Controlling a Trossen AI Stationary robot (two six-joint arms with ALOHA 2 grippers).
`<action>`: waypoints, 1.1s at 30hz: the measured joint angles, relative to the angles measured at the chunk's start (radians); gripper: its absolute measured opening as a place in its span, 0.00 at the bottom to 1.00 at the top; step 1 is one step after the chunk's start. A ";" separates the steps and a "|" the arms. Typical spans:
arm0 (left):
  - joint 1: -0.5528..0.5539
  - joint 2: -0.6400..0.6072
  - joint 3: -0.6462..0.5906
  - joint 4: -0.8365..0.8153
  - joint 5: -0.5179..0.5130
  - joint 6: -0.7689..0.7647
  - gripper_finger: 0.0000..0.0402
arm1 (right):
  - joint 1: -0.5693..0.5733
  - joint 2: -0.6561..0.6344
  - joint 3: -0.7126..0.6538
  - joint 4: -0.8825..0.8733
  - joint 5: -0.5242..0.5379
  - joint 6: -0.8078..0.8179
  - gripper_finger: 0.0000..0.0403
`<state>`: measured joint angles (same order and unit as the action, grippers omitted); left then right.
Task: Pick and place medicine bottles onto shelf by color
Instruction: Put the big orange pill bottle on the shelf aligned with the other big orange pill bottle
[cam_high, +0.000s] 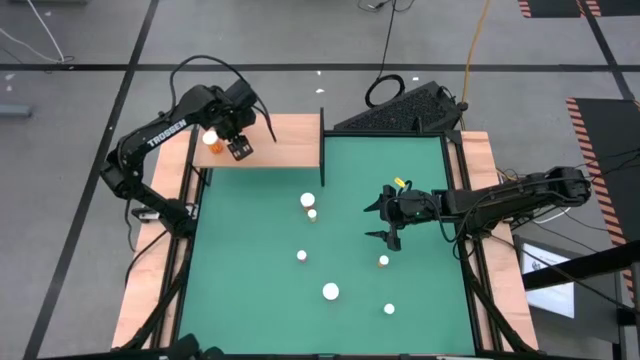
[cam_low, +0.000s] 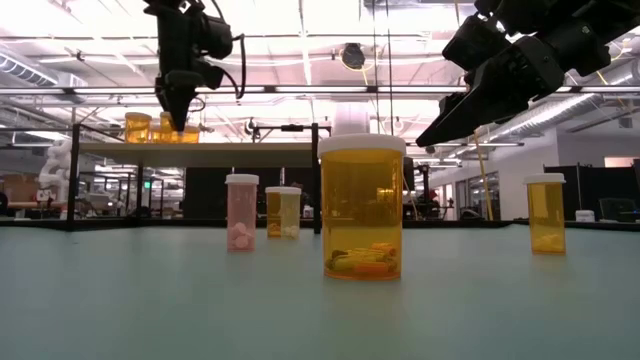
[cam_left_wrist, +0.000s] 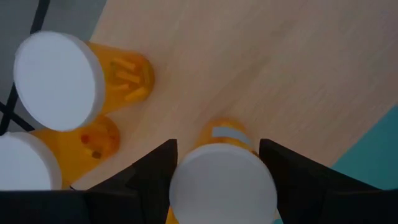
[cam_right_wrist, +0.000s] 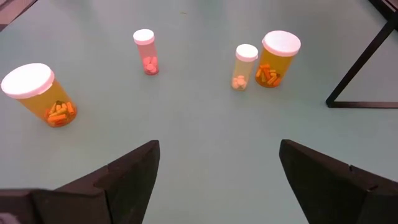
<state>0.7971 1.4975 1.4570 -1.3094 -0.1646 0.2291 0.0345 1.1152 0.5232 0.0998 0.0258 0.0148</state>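
grey floor (cam_high: 80, 30) with dark seams, striped hazard tape (cam_high: 592, 125), bright ceiling lights (cam_low: 300, 20) overhead

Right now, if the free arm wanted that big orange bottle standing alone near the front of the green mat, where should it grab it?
Probably from straight above, closing the right pincer around the big orange bottle just under its white cap. It stands upright with clear mat on all sides, and its round, straight wall gives the two fingers parallel sides to squeeze. The pincer is already open.

Bright ceiling strip lights (cam_low: 300, 40) glaring, even light, soft shadows
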 joint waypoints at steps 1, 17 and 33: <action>0.000 0.000 0.000 0.007 0.000 -0.003 0.57 | 0.000 0.000 0.000 0.000 0.000 0.000 0.81; 0.000 0.000 0.001 -0.014 0.004 -0.023 0.57 | 0.000 0.000 0.000 0.000 0.000 0.000 0.81; -0.012 0.000 0.001 -0.018 0.016 -0.042 0.57 | 0.000 0.000 0.000 0.000 0.000 0.001 0.81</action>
<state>0.7855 1.4975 1.4578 -1.3271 -0.1482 0.1875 0.0346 1.1152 0.5232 0.1001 0.0261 0.0154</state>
